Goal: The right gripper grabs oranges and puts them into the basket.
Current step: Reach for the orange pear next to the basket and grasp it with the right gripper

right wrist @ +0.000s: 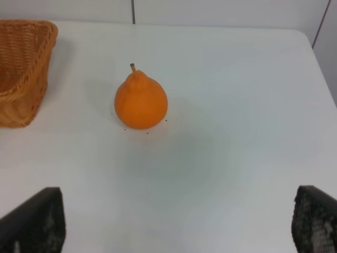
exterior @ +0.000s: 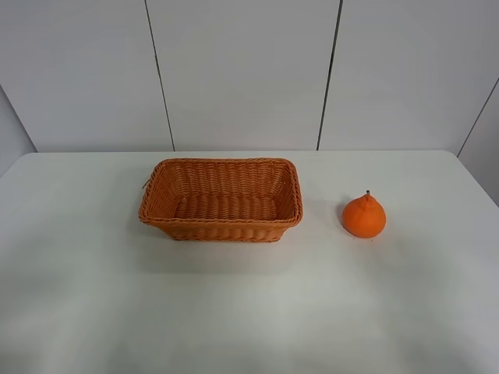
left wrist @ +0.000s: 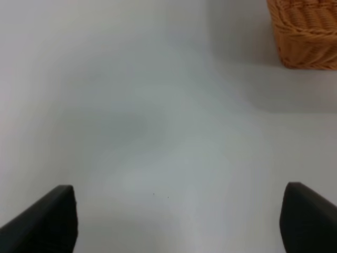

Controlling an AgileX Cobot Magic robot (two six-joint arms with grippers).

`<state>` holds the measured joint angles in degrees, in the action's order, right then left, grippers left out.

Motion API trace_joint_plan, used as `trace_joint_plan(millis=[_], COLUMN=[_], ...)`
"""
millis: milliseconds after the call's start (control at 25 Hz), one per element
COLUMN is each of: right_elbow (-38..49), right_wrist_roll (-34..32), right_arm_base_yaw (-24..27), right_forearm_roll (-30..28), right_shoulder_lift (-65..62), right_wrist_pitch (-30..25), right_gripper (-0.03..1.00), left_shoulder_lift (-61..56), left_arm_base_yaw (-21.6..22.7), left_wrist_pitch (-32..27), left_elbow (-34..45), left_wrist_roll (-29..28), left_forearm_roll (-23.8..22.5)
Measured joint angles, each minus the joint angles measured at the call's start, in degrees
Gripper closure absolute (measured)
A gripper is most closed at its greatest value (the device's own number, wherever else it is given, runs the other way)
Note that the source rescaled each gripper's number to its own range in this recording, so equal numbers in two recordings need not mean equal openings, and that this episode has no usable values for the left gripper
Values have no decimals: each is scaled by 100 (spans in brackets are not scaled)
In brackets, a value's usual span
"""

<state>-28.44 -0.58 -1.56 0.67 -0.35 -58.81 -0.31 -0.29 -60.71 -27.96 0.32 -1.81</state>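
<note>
White table (exterior: 234, 312), matte, carries everything; pale wall panels with dark seams stand behind it.

Basket (exterior: 222, 231): orange-brown wicker, rectangular, flared sides, rounded corners. It sits upright near the table's middle, long side toward the high camera.

Left claw (left wrist: 176, 208): open, its two black fingers spread wide over bare table. One basket corner shows ahead of it and off to one side, well apart from the fingers.

Right claw (right wrist: 176, 211): open too, fingers (right wrist: 37, 221) wide apart and gripping nothing, above bare table.

Orange (exterior: 364, 216): one fruit, bright, round with a pointed knobby top. It stands upright on the table to the right of the basket, near it but not touching, outside it. In the right wrist view it lies ahead of the open claw, well apart from both fingers.

Stem (exterior: 367, 192): small, dark, pointing up.
</note>
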Motion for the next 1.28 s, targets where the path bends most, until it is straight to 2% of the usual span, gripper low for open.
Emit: trace_joint_plan(millis=[320,480,960,1280], right_elbow=[0,-305,-2664,-4525], right_wrist_roll=[0,0,0,101], right_arm_base_yaw=[0,0,0,0], right_forearm_roll=[-6,-2,-8,11], right_shoulder_lift=[12,762,5982,9140], right_wrist_pitch=[0,20,121,-71], right_gripper=[3,3,3,-3], left_shoulder_lift=[0,0,0,0], left_arm_base_yaw=[0,0,0,0], left_wrist_pitch=[0,0,0,0], left_elbow=[0,0,0,0], left_wrist_roll=[0,0,0,0], left_forearm_roll=[0,0,0,0])
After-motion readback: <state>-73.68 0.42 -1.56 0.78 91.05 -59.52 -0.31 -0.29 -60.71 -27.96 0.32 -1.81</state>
